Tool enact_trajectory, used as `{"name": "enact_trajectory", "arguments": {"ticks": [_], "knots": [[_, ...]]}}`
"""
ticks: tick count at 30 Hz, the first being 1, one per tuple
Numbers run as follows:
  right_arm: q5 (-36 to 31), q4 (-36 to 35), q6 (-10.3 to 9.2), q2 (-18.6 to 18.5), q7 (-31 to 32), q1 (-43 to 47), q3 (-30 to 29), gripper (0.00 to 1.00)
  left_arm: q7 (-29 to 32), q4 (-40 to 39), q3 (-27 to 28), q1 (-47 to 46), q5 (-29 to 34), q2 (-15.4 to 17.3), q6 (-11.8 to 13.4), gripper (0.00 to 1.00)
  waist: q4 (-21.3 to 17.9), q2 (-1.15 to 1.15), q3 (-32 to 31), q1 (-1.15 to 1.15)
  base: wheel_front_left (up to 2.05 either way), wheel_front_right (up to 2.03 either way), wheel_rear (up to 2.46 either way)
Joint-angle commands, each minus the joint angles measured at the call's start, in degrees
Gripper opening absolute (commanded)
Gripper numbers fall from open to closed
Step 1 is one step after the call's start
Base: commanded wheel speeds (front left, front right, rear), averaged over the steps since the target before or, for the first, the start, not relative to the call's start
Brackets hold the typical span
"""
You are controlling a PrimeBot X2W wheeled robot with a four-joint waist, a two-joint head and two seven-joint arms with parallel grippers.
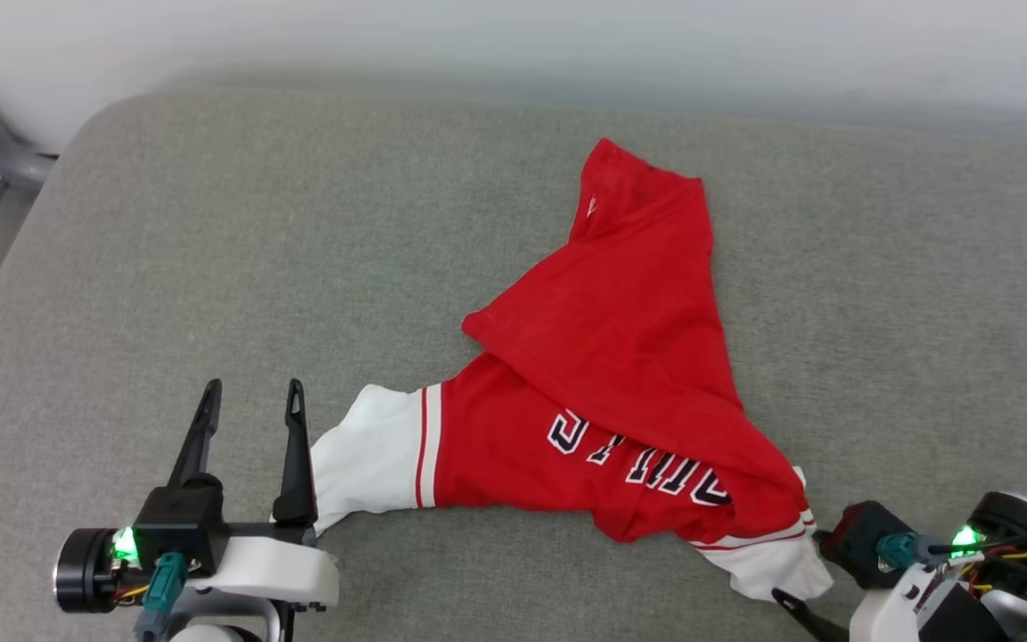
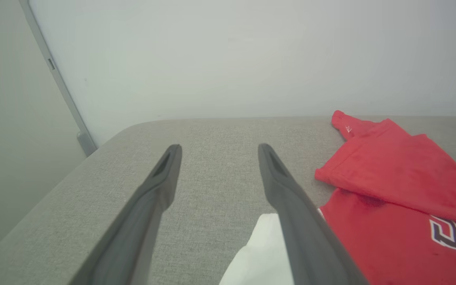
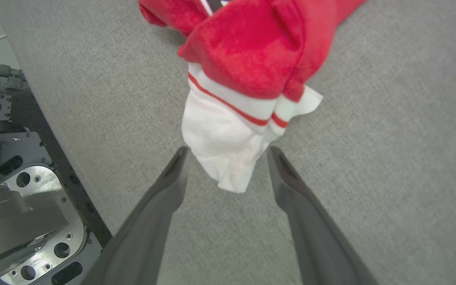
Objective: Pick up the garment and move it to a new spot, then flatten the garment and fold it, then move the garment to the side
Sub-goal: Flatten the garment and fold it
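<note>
Subject: garment [image 1: 620, 357], a red T-shirt with white sleeves, lying crumpled on the grey bench [image 1: 210, 223]. Its lower part is folded over the chest and covers part of the black lettering [image 1: 629, 459]. A small white logo [image 1: 591, 207] sits on the corner of the garment farthest from the robot.

Left gripper [image 1: 253, 392]: jaws wide apart, holding nothing. It stands just beside the garment's left sleeve [image 1: 371, 455], on the side away from the red body. In the left wrist view the left gripper [image 2: 220, 148] has bare bench cloth between its fingers, and the finger [image 2: 291, 206] nearer the garment crosses over the edge of the white sleeve [image 2: 259, 253]. Contact with the cloth cannot be confirmed.

Right gripper [image 3: 228, 152]: jaws wide apart, nothing clamped. The tip of the garment's right sleeve [image 3: 228, 146], white with red stripes, lies between the two fingertips without being pinched. In the head view one dark finger [image 1: 794, 608] shows just below that sleeve.

The garment therefore lies between the two grippers, one sleeve towards each.

Beyond the garment stands a pale wall [image 1: 567, 45]. The robot's base [image 3: 14, 206] lies on the near side of it.
</note>
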Motion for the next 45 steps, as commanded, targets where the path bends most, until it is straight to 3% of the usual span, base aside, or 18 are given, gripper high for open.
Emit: {"name": "enact_trajectory", "arguments": {"ticks": [1,10,11,12,13,23,37,44,45], "knots": [[-0.7,1.0,-0.06,0.3,-0.5,-1.4,0.5,1.00,-0.1,0.4,0.4,-0.9,0.7,-0.7,-0.6,1.00,0.9,0.00,1.1,0.00,0.00,0.00,0.00],[0.3,10.1,-0.06,1.9,-3.9,-5.3,5.9,1.00,-0.1,2.3,2.9,-3.0,4.1,-5.2,-4.7,1.00,3.4,0.00,5.1,0.00,0.00,0.00,0.00],[0.2,11.2,-0.06,1.8,-4.3,-5.5,6.8,0.66,-0.1,2.5,3.3,-3.1,4.4,-5.6,-5.1,1.00,3.5,0.00,5.3,0.00,0.00,0.00,0.00],[0.0,12.2,-0.06,1.7,-4.9,-5.7,7.5,0.18,-0.1,2.7,3.7,-3.2,4.7,-6.0,-5.5,1.00,3.6,0.00,5.4,0.00,0.00,0.00,0.00],[0.2,13.0,-0.06,1.9,-5.4,-5.7,7.9,0.00,-0.1,2.8,4.0,-3.3,5.0,-6.3,-5.9,1.00,3.6,0.00,5.4,0.00,0.00,0.00,0.00],[3.1,14.3,-0.08,3.7,-11.2,-4.5,5.1,0.00,-0.1,4.5,7.2,-1.7,7.5,-8.3,-8.9,1.00,0.5,0.00,2.0,0.00,0.00,0.00,0.00],[6.1,14.9,-0.07,6.5,-12.7,11.7,-20.6,0.00,-0.1,5.0,10.7,0.8,9.1,-9.5,-11.7,1.00,-5.1,0.00,-1.0,0.00,0.00,0.00,0.00],[5.5,21.6,-0.07,7.2,-11.8,15.5,-26.7,0.00,-0.1,5.5,11.1,0.6,10.1,-10.5,-12.6,1.00,-5.0,0.00,-0.9,0.00,0.00,0.00,0.00],[5.8,22.1,-0.07,7.7,-12.0,15.6,-26.9,0.22,-0.1,5.6,11.2,0.6,10.2,-10.6,-12.8,1.00,-4.9,0.00,-0.9,0.00,0.00,0.00,0.00]]}}
